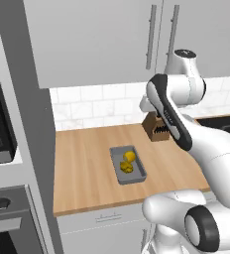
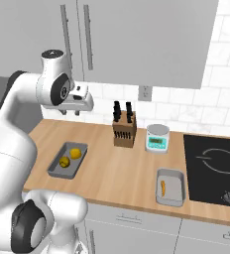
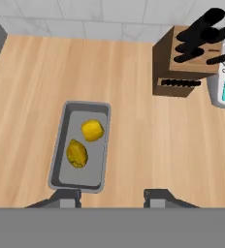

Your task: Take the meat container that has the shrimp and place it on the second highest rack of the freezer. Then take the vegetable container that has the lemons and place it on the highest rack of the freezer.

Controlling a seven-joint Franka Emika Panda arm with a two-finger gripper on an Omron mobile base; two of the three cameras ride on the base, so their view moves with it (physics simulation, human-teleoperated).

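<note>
While the gripper [image 3: 111, 197] hovers high over the wooden counter [image 3: 32, 87] with fingers parted and empty, the lemons [image 3: 84, 141] and their grey tray [image 3: 61, 145] lie below-left, long axis running near-to-far.

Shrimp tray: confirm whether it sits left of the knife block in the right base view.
No, the shrimp tray lies right of the knife block, near the cooktop.
</note>
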